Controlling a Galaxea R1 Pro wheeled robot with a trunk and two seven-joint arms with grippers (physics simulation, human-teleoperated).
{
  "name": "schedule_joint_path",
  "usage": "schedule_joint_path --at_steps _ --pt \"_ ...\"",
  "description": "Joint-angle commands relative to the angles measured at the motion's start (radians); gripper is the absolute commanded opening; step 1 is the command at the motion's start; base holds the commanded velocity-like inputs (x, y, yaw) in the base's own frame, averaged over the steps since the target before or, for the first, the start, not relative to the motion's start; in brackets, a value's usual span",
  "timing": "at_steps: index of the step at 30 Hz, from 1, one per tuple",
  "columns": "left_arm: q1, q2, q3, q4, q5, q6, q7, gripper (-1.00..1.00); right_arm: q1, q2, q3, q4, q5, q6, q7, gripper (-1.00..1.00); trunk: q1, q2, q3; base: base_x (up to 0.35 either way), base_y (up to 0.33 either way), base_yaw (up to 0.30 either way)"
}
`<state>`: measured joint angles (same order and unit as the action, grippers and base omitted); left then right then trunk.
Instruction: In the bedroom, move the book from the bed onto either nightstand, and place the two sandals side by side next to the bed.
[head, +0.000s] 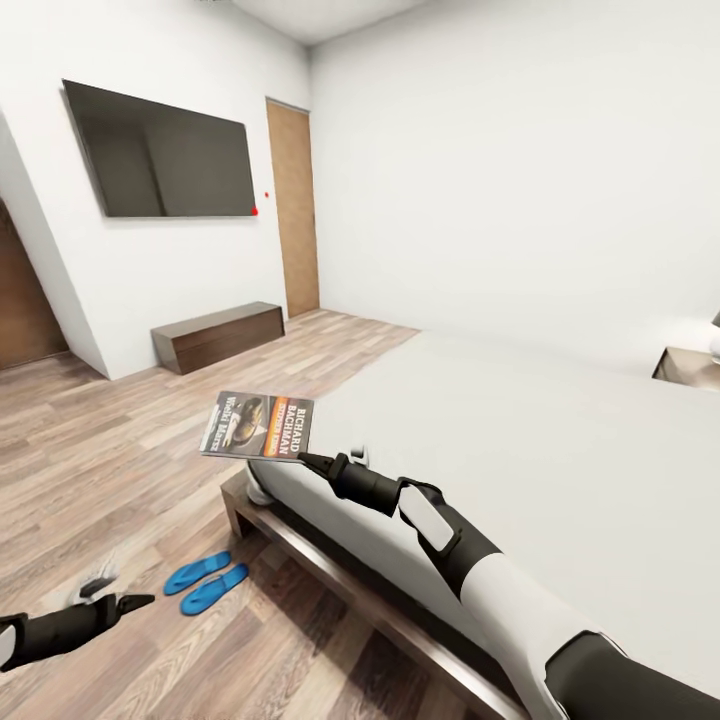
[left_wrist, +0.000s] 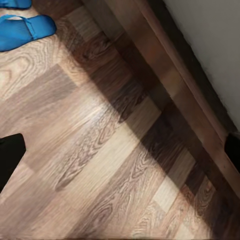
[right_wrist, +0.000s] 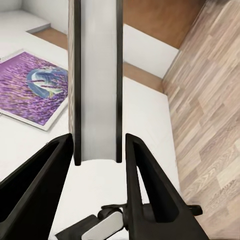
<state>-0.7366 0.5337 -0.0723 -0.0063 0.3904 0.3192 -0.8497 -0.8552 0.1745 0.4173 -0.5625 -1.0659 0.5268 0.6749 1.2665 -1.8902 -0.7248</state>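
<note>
My right gripper (head: 301, 459) is shut on the book (head: 258, 425) and holds it flat in the air over the corner of the bed (head: 520, 450). In the right wrist view the book (right_wrist: 97, 80) stands edge-on, clamped by the right gripper (right_wrist: 98, 150). The two blue sandals (head: 205, 582) lie side by side on the wood floor near the bed's dark frame (head: 300, 545). Low at the left, my left gripper (head: 118, 592) hangs open and empty above the floor, short of the sandals (left_wrist: 22, 29). A dark nightstand (head: 688, 366) shows at the far right.
A low dark bench (head: 218, 335) stands under the wall television (head: 160, 152), with a wooden door (head: 293, 205) beside it. The bed frame (left_wrist: 175, 80) runs along the floor planks. A purple picture (right_wrist: 32, 90) hangs on the white wall.
</note>
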Motion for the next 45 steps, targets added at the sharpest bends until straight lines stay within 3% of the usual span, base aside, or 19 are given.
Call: schedule_joint_path --at_steps 1,5,8,12,20,23,24,28,33,40,45 --pt "0.021 -0.004 -0.004 0.0 0.012 -0.018 -0.001 1.0 -0.001 0.0 0.0 0.0 -0.012 0.008 0.0 -1.0 0.0 0.0 -0.001 0.0 0.0 0.257" --pt "0.058 -0.018 -0.001 0.0 0.024 -0.05 0.001 1.0 -0.001 0.0 -0.001 0.001 -0.011 0.008 0.0 -1.0 0.0 0.0 -0.001 0.0 0.0 0.257" --pt "0.089 -0.036 0.0 0.0 0.053 -0.065 0.003 1.0 -0.001 0.0 -0.001 0.001 -0.011 0.008 0.001 -1.0 0.0 0.0 -0.001 0.0 0.0 0.256" --pt "0.147 -0.06 0.001 -0.001 0.124 -0.116 0.004 1.0 -0.001 0.0 -0.002 0.001 -0.011 0.009 0.001 -1.0 0.0 0.0 -0.001 0.0 0.0 0.254" --pt "0.248 -0.071 0.002 -0.001 0.234 -0.249 0.001 1.0 -0.001 0.0 -0.002 0.001 -0.011 0.009 0.0 -1.0 0.0 0.0 -0.001 0.0 0.0 0.252" --pt "0.281 -0.073 0.002 -0.001 0.295 -0.282 -0.005 1.0 -0.001 0.0 -0.002 0.001 -0.011 0.009 0.0 -1.0 0.0 0.0 -0.001 0.0 0.0 0.252" --pt "0.3 -0.075 0.002 -0.001 0.337 -0.298 -0.007 1.0 -0.001 0.0 -0.002 0.001 -0.011 0.009 0.0 -1.0 0.0 0.0 -0.001 0.0 0.0 0.252" --pt "0.339 -0.086 0.002 -0.002 0.405 -0.328 -0.01 1.0 -0.001 0.0 -0.001 0.001 -0.011 0.009 0.0 -1.0 0.0 0.0 -0.001 0.0 0.0 0.252" --pt "0.392 -0.115 0.002 -0.001 0.464 -0.409 -0.012 1.0 -0.001 0.0 0.001 0.001 -0.011 0.008 0.0 -1.0 0.0 0.0 -0.001 0.0 0.0 0.252" --pt "0.444 -0.151 0.002 -0.003 0.519 -0.502 -0.015 1.0 -0.001 0.0 0.001 0.002 -0.011 0.007 -0.002 -1.0 0.0 0.0 -0.001 0.0 0.0 0.252" --pt "0.481 -0.176 0.002 -0.003 0.596 -0.581 -0.016 1.0 -0.001 0.0 0.002 0.027 -0.013 0.006 0.001 -1.0 0.0 0.0 -0.001 0.0 0.0 0.25"
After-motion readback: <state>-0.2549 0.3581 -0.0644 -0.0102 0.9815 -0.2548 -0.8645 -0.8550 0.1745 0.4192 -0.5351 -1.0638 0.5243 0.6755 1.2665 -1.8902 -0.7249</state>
